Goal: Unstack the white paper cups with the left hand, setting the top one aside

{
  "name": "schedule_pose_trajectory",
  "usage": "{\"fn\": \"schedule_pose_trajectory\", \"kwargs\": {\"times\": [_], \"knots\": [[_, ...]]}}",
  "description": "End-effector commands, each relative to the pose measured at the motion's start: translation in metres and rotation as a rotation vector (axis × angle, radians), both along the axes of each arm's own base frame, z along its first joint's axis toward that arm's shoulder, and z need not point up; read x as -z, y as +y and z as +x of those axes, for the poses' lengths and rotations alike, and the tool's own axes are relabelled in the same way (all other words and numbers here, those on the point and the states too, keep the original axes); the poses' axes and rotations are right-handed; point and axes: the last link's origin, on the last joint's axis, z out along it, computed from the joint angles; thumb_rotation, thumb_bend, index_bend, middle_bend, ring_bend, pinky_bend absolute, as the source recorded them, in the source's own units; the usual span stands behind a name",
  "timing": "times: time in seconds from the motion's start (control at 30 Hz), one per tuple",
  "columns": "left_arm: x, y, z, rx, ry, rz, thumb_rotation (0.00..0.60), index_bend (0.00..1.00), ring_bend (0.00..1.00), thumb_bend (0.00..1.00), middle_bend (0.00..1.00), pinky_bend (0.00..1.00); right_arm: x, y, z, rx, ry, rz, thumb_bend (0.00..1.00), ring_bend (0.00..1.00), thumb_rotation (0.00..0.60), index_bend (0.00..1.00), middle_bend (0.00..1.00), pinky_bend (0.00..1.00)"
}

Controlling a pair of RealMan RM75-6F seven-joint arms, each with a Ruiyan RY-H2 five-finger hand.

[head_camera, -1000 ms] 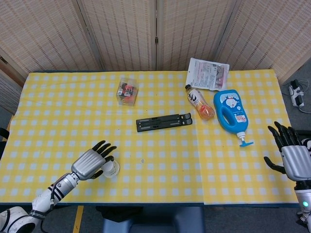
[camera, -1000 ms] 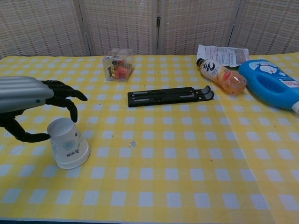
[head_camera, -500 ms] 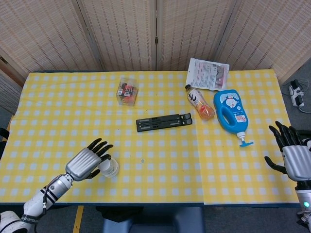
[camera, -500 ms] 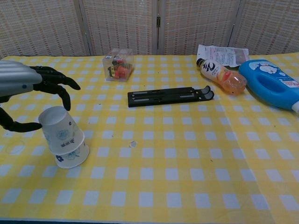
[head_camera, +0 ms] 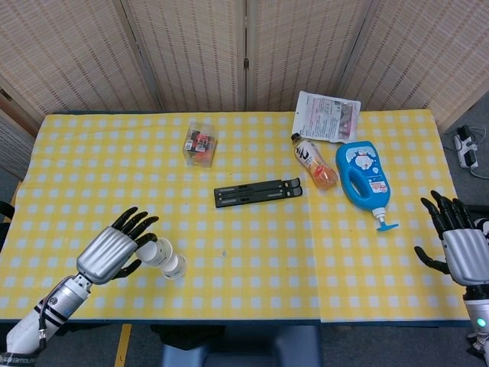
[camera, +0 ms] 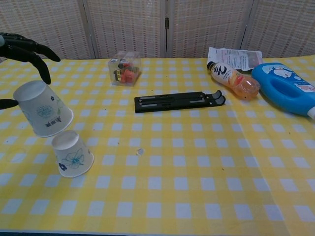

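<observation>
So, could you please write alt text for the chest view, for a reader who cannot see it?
The left hand holds a white paper cup upside down and tilted, lifted clear above a second inverted cup that stands on the yellow checked table. Farther back lie a black folding stand, a drink bottle and a blue bottle.

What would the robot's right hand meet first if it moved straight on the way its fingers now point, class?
The right hand points its fingers up the table's right edge, toward the far side. The way looks free; the blue bottle lies off to its left, though depth is hard to judge.
</observation>
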Motion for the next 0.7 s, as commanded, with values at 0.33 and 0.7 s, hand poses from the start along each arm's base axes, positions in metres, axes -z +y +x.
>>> {"fn": "schedule_pose_trajectory", "kwargs": {"times": [0.33,0.7], "knots": [[-0.001,-0.001,-0.042,-0.133,0.082,0.035,0.600,0.41,0.10,0.44,0.14,0.01,0.002,-0.001,0.001,0.000,0.007,0.012,0.30,0.04,0.600,0.00,0.00,0.00],[0.027,-0.008,-0.067,-0.201,0.120,-0.007,0.600,0.41,0.10,0.44,0.14,0.01,0.003,-0.001,0.001,0.005,0.007,0.020,0.29,0.04,0.600,0.00,0.00,0.00]]}}
